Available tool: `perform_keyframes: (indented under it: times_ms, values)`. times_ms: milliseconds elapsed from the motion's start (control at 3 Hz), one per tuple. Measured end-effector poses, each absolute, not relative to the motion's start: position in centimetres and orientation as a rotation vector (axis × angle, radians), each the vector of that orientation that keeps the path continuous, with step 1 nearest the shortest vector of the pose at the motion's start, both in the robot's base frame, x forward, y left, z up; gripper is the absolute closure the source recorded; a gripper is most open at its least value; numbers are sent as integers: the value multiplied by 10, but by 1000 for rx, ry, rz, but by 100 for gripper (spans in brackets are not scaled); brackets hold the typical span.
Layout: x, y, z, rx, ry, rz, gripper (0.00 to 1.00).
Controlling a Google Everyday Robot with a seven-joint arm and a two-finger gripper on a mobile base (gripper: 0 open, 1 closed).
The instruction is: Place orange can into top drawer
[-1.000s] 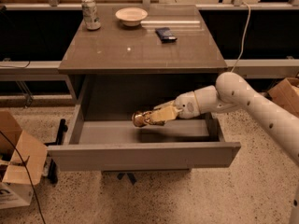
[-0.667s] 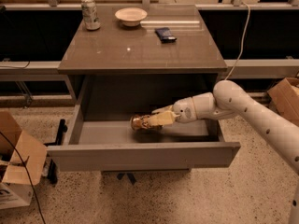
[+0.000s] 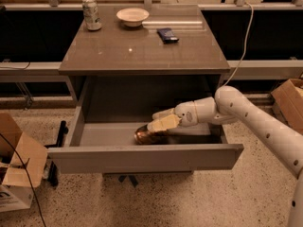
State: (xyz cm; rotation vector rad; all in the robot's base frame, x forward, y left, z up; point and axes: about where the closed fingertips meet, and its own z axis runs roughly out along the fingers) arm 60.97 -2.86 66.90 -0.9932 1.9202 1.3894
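Observation:
The top drawer (image 3: 142, 158) is pulled out under the grey table (image 3: 142, 56). The orange can (image 3: 142, 134) lies on its side low inside the drawer, near the middle, its shiny end facing left. My gripper (image 3: 158, 123) reaches in from the right on a white arm and is open around the can, one cream finger (image 3: 163, 123) over the front of it. The can rests on the drawer floor.
On the table stand a silvery can with green markings (image 3: 91, 14), a pale bowl (image 3: 132, 16) and a small dark object (image 3: 167, 35). Cardboard boxes sit on the floor at left (image 3: 16, 167) and far right (image 3: 289, 96). A cable (image 3: 244, 46) hangs behind the table.
My gripper has moved down with the can, lowering it deeper into the drawer.

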Motion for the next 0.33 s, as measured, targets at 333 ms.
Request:
perform_keyframes:
  times_ms: [333]
  values:
    - [612, -29, 669, -989, 1914, 1388, 0]
